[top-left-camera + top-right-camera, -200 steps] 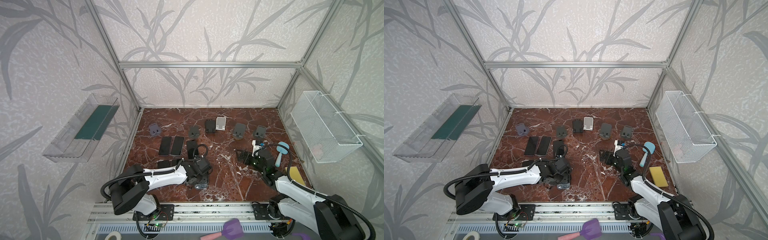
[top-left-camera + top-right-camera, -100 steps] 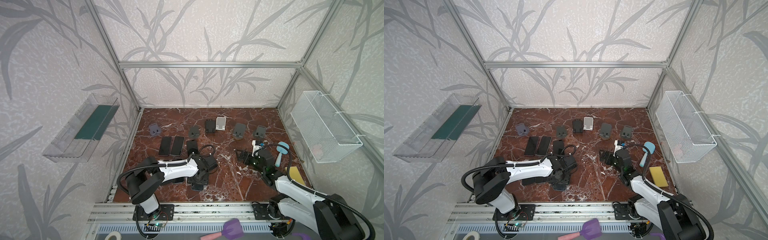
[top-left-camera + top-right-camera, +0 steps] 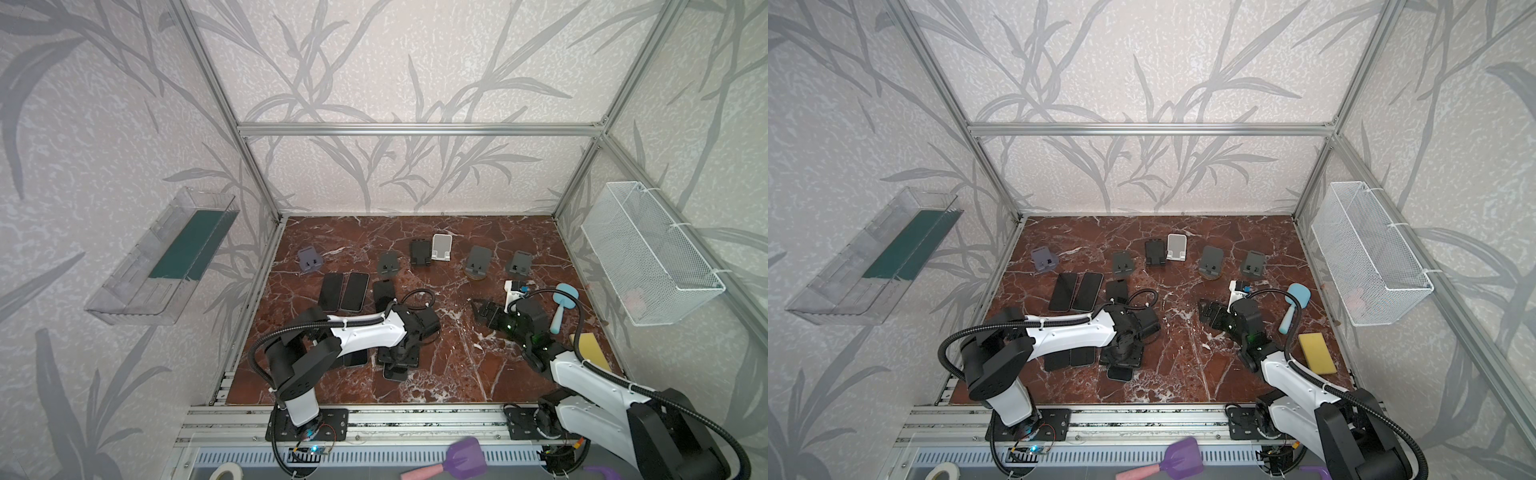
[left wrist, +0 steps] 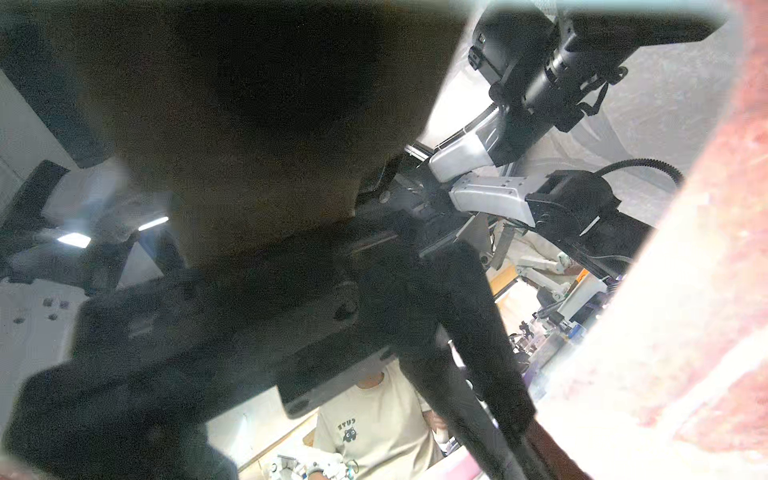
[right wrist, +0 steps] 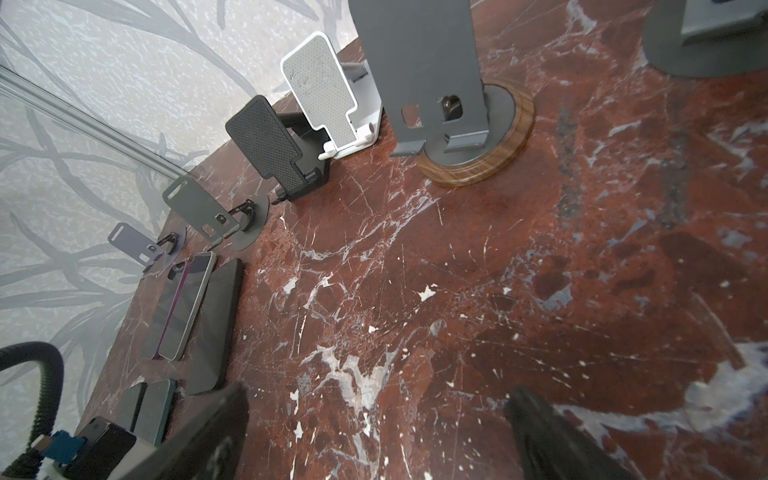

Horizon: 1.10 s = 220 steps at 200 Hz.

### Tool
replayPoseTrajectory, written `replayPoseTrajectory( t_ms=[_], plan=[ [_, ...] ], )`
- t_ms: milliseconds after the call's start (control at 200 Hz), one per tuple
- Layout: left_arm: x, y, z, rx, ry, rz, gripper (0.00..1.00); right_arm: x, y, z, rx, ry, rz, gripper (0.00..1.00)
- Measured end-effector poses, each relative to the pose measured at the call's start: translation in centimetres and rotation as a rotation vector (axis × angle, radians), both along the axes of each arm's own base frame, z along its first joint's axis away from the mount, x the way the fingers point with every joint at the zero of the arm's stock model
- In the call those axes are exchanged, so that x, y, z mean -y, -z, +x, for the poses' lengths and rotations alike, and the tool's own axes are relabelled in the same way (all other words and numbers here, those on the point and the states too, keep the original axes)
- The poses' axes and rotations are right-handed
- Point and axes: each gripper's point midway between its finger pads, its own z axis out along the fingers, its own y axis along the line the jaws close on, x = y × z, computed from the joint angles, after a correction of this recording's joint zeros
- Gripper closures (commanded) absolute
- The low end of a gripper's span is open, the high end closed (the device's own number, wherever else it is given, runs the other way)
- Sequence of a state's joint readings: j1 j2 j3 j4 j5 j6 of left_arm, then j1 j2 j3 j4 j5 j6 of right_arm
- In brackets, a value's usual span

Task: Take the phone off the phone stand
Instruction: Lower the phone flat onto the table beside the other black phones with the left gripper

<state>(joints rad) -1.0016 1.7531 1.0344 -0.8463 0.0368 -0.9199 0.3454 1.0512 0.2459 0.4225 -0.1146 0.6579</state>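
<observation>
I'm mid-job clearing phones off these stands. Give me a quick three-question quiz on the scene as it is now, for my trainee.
1. True or false: the right gripper hangs open over the bare red marble tabletop.
2. Which colour of phone stand sits on the round wooden ring? A white, B grey, C black.
3. Fill in: the white wire-mesh basket hangs on the ___ wall.

Key
1. True.
2. B, the grey flat-plate metal stand.
3. Right.
</observation>
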Motion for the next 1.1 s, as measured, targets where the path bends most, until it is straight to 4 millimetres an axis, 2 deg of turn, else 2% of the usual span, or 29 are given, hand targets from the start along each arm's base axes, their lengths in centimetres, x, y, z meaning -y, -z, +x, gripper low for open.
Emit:
replayPoseTrajectory(
  t_ms=[245,430,825,945,1100],
  plan=[
    [1.4,0.4,-1.0,-0.057,0.020,-0.029,0.23,-0.1,-0.5,0.0,0.014,-0.007,0.010,0.04],
    [1.6,0.5,-1.4,-0.070,0.030,-0.034,0.19,-0.2,-0.6,0.0,0.017,-0.008,0.012,0.04],
    [1.8,-0.1,-0.8,-0.030,0.028,-0.022,0.29,-0.2,-0.6,0.0,0.018,-0.008,0.012,0.03],
    [1.0,-0.2,-0.1,0.010,-0.001,-0.006,0.29,-0.2,-0.7,0.0,0.020,-0.008,0.013,0.03],
    [-1.5,-0.3,1.2,0.055,-0.078,0.015,0.30,-0.2,-0.8,0.0,0.024,-0.011,0.016,0.03]
  ],
)
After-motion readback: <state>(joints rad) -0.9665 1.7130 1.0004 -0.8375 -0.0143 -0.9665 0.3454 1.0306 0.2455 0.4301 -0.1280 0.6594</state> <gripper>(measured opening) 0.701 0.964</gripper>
